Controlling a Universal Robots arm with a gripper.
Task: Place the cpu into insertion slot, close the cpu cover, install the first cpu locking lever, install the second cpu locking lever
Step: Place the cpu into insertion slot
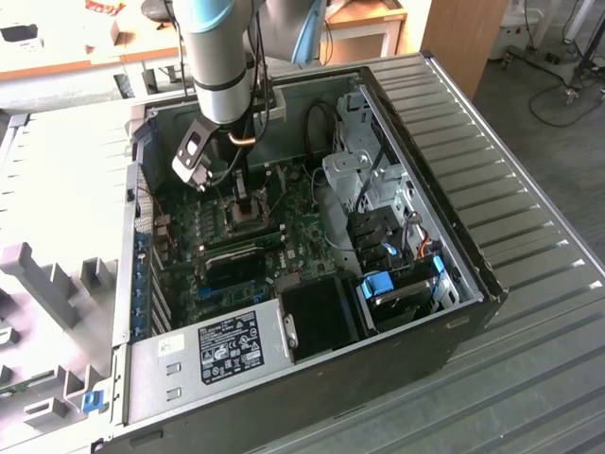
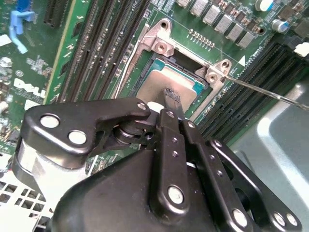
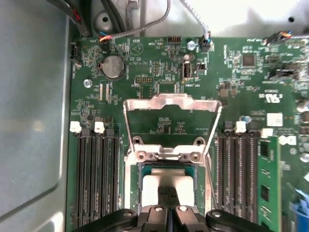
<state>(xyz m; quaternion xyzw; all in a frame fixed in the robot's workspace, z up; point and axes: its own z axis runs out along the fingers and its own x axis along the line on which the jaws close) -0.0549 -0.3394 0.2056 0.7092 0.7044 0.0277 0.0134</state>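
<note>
The chip [image 2: 159, 82] is seen lying flat in the socket [image 3: 137, 180], with the metal cover [image 3: 172, 101] tipped up and open behind it. The gripper [image 2: 172, 98] is held with its fingers pressed together, the tips seemingly resting on the chip's top.

This is a robotics lab. A robot arm [image 1: 219, 57] reaches into an open computer case [image 1: 378, 383] lying on a ribbed metal table [image 1: 520, 369]. Wooden desks [image 1: 373, 19] stand behind the case. Past it, at the exterior view's right, cables [image 1: 567, 104] trail over the floor. Grey fixtures [image 1: 47, 274] sit beside the case at the exterior view's left.
</note>
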